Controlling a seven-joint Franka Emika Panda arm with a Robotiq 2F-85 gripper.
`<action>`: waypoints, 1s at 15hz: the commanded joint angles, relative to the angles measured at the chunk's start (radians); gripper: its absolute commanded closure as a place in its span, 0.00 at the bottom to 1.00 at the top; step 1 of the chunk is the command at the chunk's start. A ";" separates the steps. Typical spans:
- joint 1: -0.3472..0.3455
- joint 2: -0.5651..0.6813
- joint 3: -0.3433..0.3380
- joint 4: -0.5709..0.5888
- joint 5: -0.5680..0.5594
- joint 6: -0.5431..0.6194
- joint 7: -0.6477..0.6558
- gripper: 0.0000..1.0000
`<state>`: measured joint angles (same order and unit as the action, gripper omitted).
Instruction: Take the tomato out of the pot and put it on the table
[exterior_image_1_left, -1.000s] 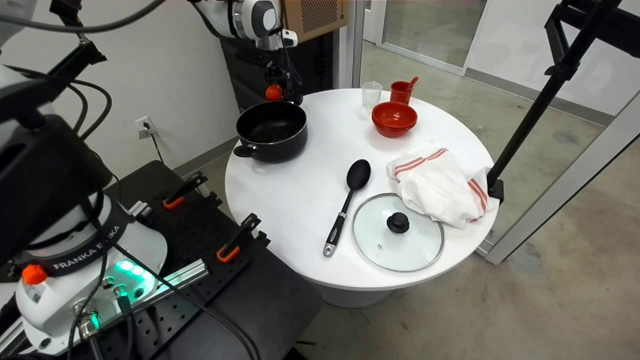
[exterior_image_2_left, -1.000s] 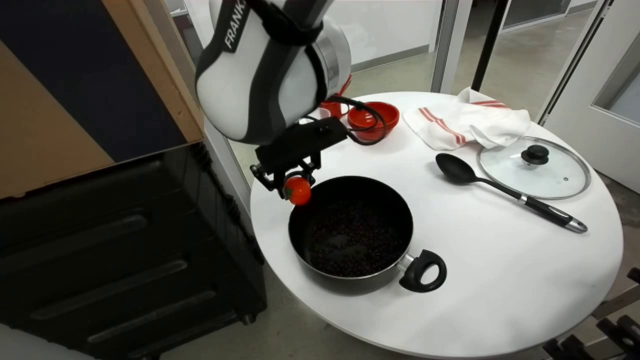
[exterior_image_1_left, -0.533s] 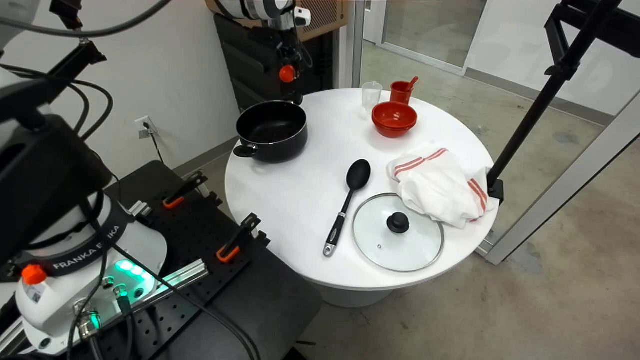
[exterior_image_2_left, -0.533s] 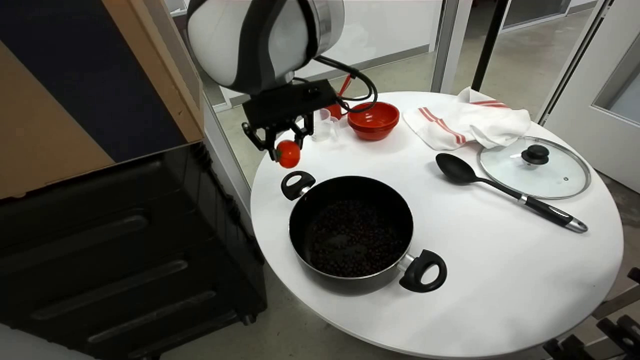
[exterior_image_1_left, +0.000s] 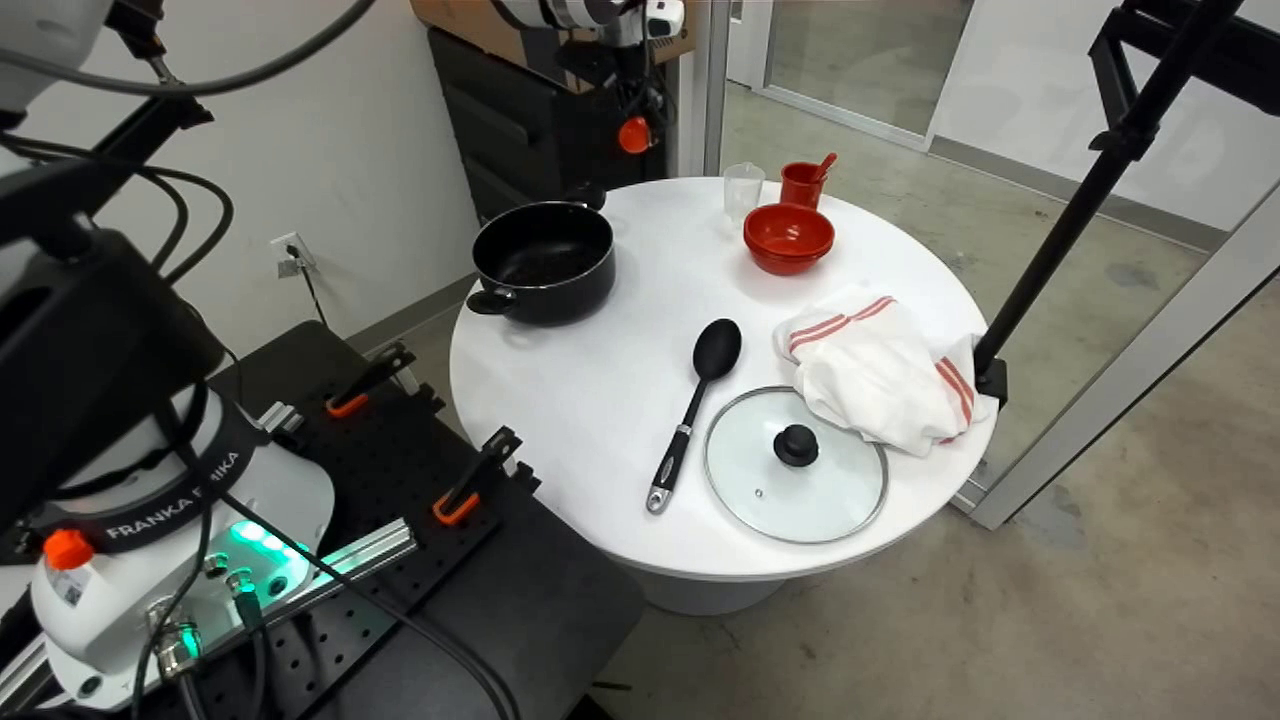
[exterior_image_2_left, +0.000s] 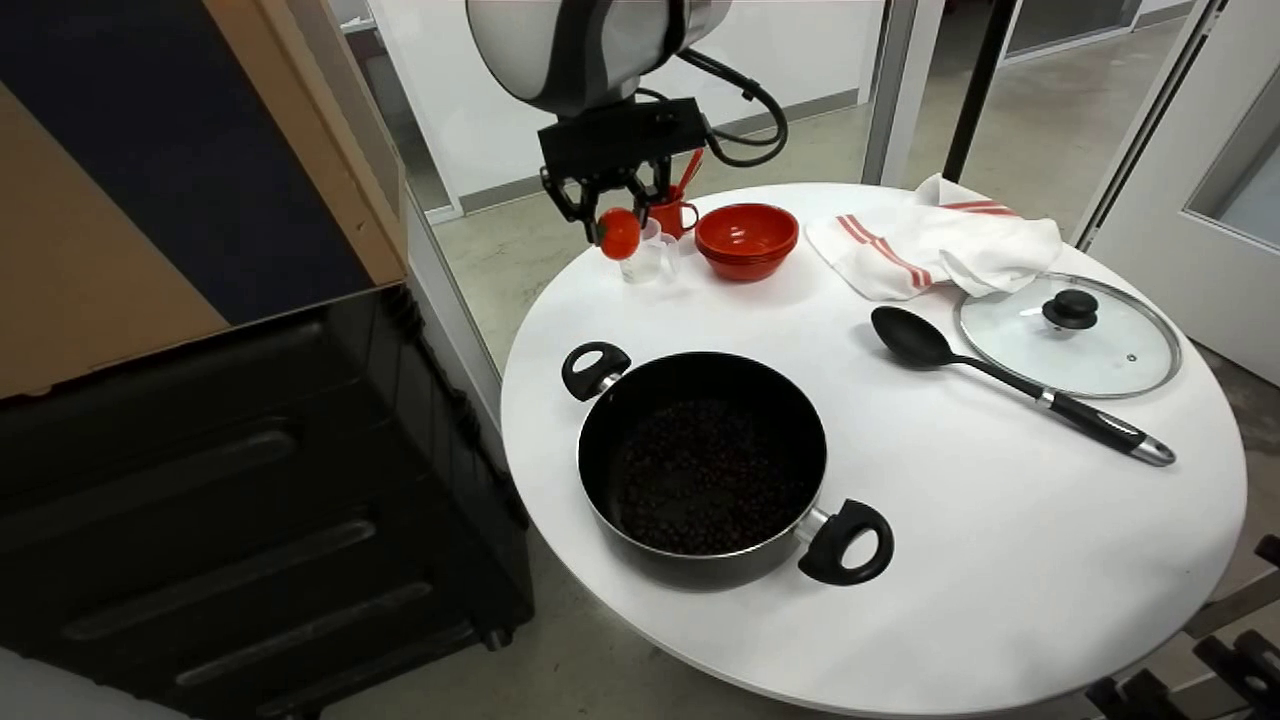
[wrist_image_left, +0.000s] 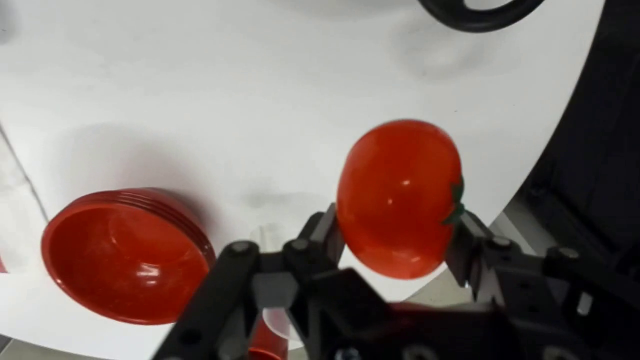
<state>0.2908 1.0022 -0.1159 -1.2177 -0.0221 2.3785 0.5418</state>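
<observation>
tomato (exterior_image_2_left: 619, 234) out of the pot (exterior_image_1_left: 565, 298), clamped between both fingers of your gripper (wrist_image_left: 397, 220) and held higher than the table (exterior_image_2_left: 960, 560), so likely carry step; next pick your spot there, lower to contact, release.

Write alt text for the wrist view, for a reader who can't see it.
A red tomato is gripped between the robot's fingers above a white table. Stacked red bowls stand at lower left, and part of a black pot handle shows at the top edge.
</observation>
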 joint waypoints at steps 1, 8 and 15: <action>-0.027 0.074 -0.034 0.074 -0.006 -0.002 0.051 0.76; -0.098 0.147 -0.076 0.077 0.001 -0.022 0.111 0.76; -0.154 0.195 -0.069 0.015 0.008 0.003 0.095 0.76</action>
<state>0.1506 1.1734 -0.1913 -1.1961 -0.0217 2.3787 0.6350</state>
